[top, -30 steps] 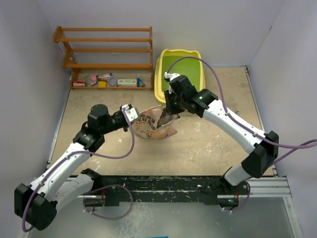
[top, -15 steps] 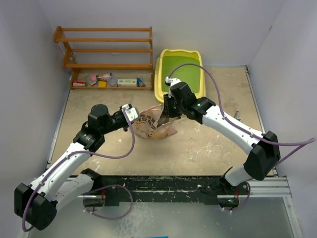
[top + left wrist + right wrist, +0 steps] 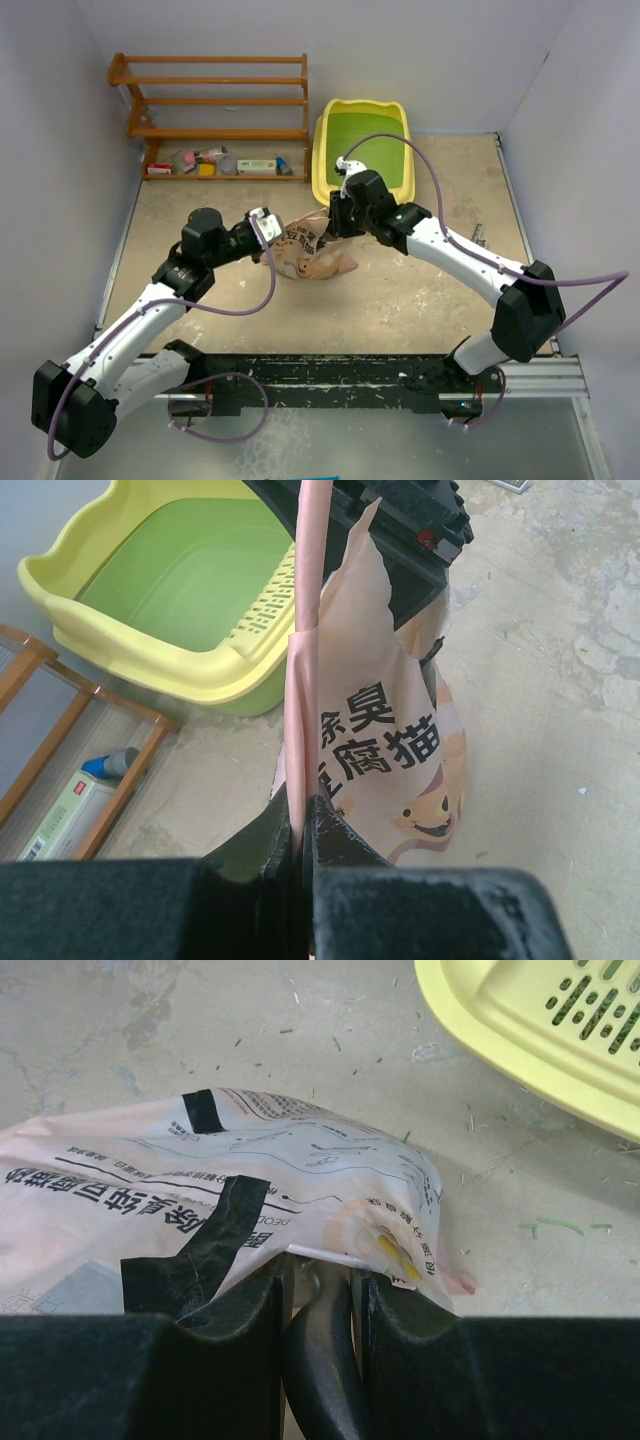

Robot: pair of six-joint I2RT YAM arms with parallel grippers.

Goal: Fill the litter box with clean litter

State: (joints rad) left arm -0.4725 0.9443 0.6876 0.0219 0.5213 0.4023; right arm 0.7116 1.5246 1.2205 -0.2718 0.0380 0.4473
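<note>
Litter box: the litter box [image 3: 320,150] sits at the back of the bench [image 3: 420,290], against the far wall and just right of the wooden rack [image 3: 220,132]. Its slotted front lip faces the arms and its green floor shows bare.
Pink bag: a pink printed bag [image 3: 305,255] lies on the bench just in front of the box's near left corner, between the two grippers. It is crumpled, and its mouth is turned toward the right arm.
Left gripper: the left gripper [image 3: 302,825] is pressed together on a thin edge of the bag, holding that edge up as a vertical pink strip.
Right gripper: the right gripper [image 3: 318,1290] is at the bag's mouth, clamped on the dark rounded handle of a scoop [image 3: 318,1350]. The scoop's head is hidden inside the bag.
Clean litter: the bag's inside cannot be seen. A few greenish bits [image 3: 560,1225] lie on the bench beside the box's lip.
In the way: the bag and the right wrist sit right at the box's front lip. From above, the wrist overlaps the box's near rim.
Cable: the right arm's purple cable [image 3: 420,150] arcs over the right part of the box.
Rack: small packets and a bottle [image 3: 215,163] are on its lowest shelf, to the left of the box.
Bench: pale and scuffed, with a small grey object [image 3: 478,232] lying to the right of the right arm.
</note>
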